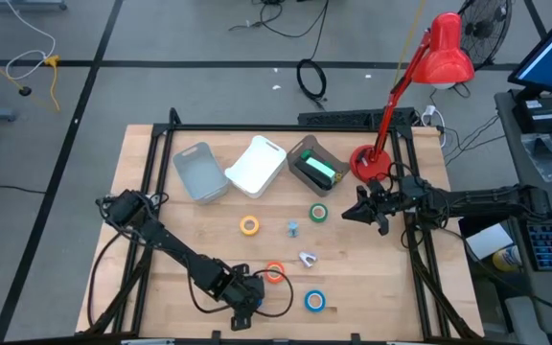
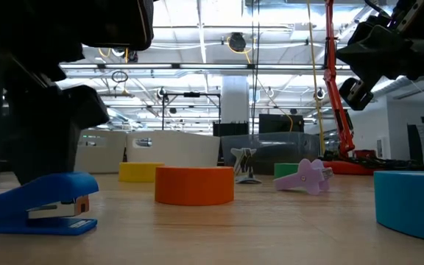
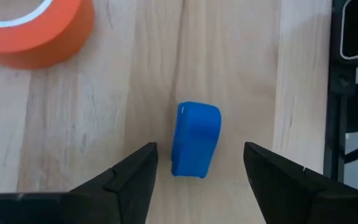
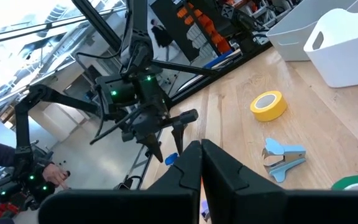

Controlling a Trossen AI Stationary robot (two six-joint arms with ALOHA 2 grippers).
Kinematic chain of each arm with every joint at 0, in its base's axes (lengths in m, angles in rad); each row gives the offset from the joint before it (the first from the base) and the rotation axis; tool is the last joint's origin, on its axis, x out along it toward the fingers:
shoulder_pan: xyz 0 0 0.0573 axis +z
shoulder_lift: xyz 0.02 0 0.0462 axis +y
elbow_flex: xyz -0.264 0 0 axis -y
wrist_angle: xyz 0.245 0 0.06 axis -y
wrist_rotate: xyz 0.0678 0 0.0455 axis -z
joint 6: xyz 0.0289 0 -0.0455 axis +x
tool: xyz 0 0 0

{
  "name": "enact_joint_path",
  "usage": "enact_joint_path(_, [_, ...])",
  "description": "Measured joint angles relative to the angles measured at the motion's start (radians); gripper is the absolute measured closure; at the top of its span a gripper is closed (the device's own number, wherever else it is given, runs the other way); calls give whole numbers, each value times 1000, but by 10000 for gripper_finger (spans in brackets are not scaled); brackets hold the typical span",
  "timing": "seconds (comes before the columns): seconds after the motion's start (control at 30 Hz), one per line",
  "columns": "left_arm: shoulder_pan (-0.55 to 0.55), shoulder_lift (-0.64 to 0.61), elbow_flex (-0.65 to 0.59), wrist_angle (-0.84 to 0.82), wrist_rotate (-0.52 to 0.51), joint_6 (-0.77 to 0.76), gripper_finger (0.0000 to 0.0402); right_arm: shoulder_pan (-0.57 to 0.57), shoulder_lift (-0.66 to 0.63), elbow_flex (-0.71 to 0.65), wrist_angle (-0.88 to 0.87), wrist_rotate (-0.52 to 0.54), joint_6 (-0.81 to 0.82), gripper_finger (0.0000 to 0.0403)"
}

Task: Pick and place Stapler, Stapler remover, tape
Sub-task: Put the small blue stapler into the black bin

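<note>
A small blue stapler (image 3: 195,138) lies flat on the wood near the table's near edge, also seen in the low view (image 2: 43,207). My left gripper (image 3: 201,149) hangs over it, pointing down and open, with one finger on each side and a gap to each. In the high view the left gripper (image 1: 250,295) covers the stapler. The orange tape (image 1: 274,273) lies just beyond it and the blue tape (image 1: 314,302) to its right. Yellow tape (image 1: 249,225), green tape (image 1: 319,213), a blue staple remover (image 1: 293,228) and a pale purple remover (image 1: 307,257) lie mid-table. My right gripper (image 1: 362,213) is shut and hovers at the right side.
Along the far edge stand a grey bin (image 1: 199,172), a white bin (image 1: 257,165) and a dark bin (image 1: 316,168) holding a green object. A red desk lamp (image 1: 372,161) stands near the right arm. A person's hand (image 4: 48,171) shows beyond the table's frame.
</note>
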Motion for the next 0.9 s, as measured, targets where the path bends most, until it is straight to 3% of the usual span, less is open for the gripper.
enact_joint_path(0.23, [-1,8,1,-6,-9,-20,174,0,0,0,-1,0,1,399])
enact_joint_path(0.77, [3,11,-1,-48,-5,-23,325,0,0,0,-1,0,5,399])
enact_joint_path(0.9, [22,-9,-3,-49,9,-90,333,0,0,0,16,0,5,399])
